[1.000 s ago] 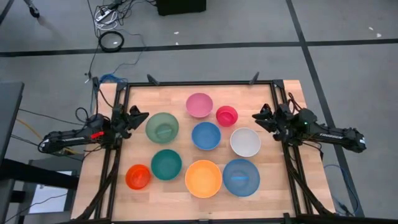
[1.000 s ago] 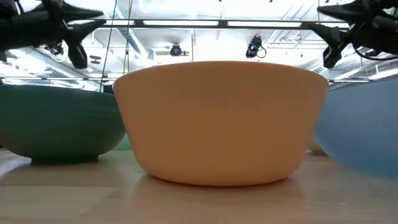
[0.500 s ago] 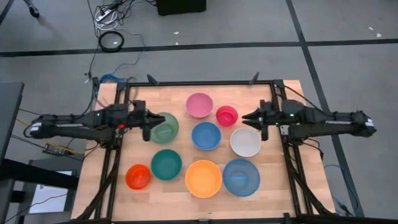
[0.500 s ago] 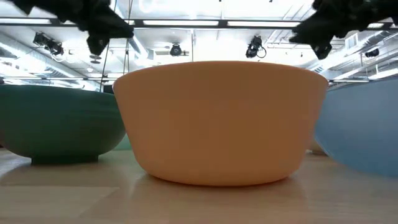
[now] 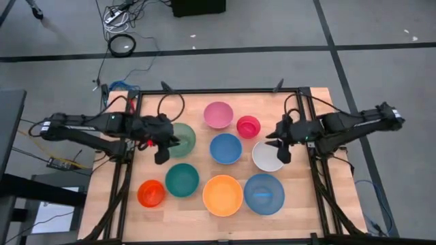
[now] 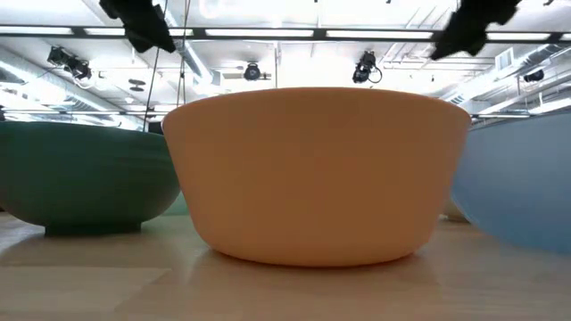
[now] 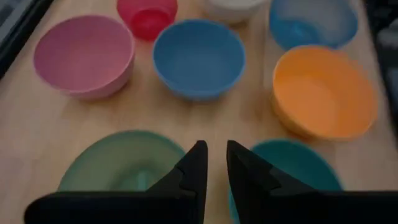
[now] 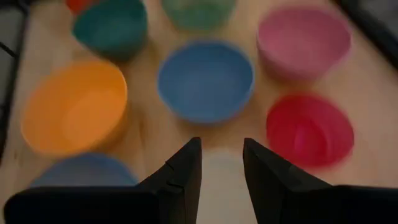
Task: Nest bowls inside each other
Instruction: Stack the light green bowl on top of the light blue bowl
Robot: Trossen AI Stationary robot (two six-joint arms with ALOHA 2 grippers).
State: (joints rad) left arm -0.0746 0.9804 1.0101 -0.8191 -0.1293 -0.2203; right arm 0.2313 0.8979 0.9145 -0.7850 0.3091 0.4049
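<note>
Nine bowls stand apart on the wooden table, each on its base. They are pink [image 5: 218,114], magenta-red [image 5: 248,126], sage green [image 5: 180,138], blue [image 5: 225,148], white [image 5: 266,157], teal [image 5: 182,180], orange-red [image 5: 150,193], large orange [image 5: 223,195] and light blue [image 5: 264,194]. My left gripper [image 7: 216,163] hovers high over the gap between the sage green bowl [image 7: 118,165] and the teal bowl [image 7: 298,165]. It slants down, open by a narrow gap, with nothing between its fingers. My right gripper [image 8: 222,158] hovers above the white bowl [image 8: 221,177], open and holding nothing.
Black frame rails run along the table's left side [image 5: 126,170] and right side [image 5: 317,177]. In the low view the large orange bowl [image 6: 317,174] fills the middle, with the teal bowl [image 6: 80,178] and the light blue bowl [image 6: 526,178] beside it.
Both arms have swung in from the table's side rails, sunk a little and tipped their grippers downward. My left gripper has come over the sage green bowl's near edge. My right gripper has come over the white bowl. No bowl has moved.
</note>
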